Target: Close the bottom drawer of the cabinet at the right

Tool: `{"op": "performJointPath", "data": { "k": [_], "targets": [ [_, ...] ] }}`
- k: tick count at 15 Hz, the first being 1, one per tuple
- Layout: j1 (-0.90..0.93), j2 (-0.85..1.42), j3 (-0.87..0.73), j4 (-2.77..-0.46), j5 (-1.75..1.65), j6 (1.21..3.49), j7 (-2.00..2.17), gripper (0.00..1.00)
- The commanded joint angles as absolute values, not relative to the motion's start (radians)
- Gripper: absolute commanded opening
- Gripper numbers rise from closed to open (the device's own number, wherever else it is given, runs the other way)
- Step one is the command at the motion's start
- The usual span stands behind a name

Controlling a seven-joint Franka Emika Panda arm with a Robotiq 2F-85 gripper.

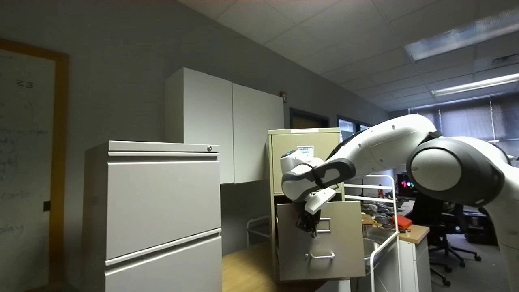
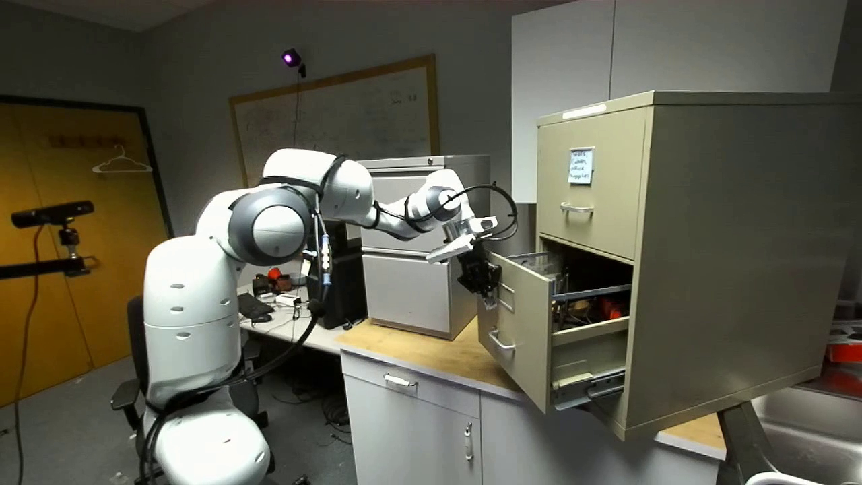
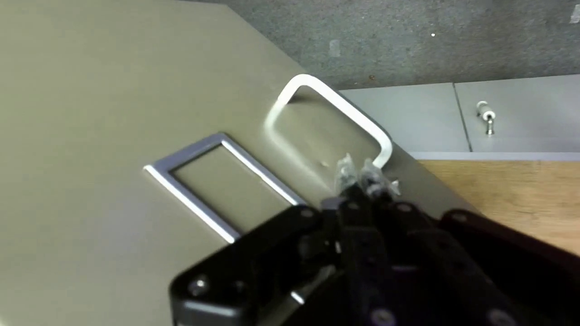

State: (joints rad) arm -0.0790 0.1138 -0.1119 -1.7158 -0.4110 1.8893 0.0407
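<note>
The narrow, empty pincer (image 3: 359, 175) should push the bottom drawer (image 2: 528, 333), lower right in frame, squarely inward, avoiding its handle (image 3: 346, 108).

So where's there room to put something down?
The bare wood between the grey cabinet and the open bottom drawer looks free. It's crowded inside that drawer, on the white desk, and by the drawer's front, where the gripper is.

Free to pass over the counter (image 2: 458, 352) beside the grey cabinet (image 2: 407, 291), but blocked just past the end effector (image 3: 359, 176) by the jutting bottom drawer (image 2: 525, 330)
</note>
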Motion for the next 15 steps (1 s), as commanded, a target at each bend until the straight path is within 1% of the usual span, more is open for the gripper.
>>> {"op": "performJointPath", "data": {
  "k": [1, 6, 15],
  "targets": [
    [-0.095, 0.296, -0.140, -1.481, -0.520, 1.853, 0.030, 0.00],
    [-0.127, 0.432, -0.185, -1.274, -0.515, 1.791, 0.002, 0.00],
    [-0.297, 0.610, -0.171, -0.950, -0.139, 1.682, -0.033, 0.00]
  ]
}}
